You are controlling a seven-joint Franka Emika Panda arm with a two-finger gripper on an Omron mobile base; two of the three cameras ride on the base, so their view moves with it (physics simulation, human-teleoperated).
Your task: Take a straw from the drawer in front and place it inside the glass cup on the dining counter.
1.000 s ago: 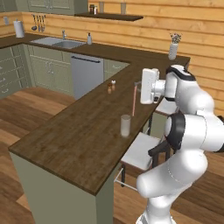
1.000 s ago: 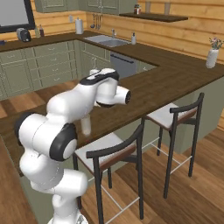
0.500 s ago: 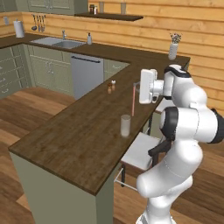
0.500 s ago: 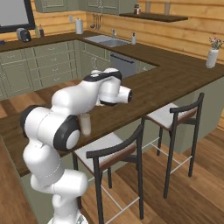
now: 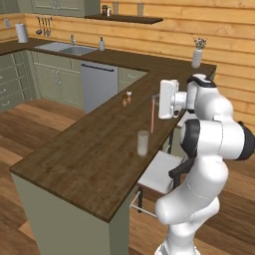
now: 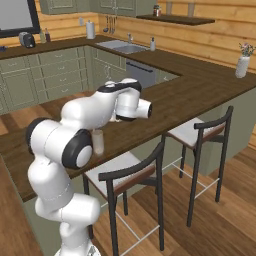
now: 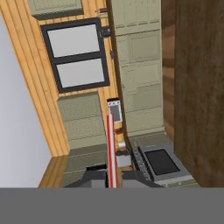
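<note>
straw (image 5: 152, 114) already fetched, pinched upright in the tool (image 5: 155, 97) over the bench (image 5: 94, 149); dropping it into the glass cup (image 5: 143, 143) remains

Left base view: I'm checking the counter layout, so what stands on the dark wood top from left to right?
Soap bottle by the sink → two tiny shakers → glass cup → straw held upright in the hand → white vase.

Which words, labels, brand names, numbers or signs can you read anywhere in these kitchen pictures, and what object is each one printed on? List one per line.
None: no readable text shows in any view.
The glass cup, the straw and the vase are plain.
The two small shakers are too small to show any label.
</note>
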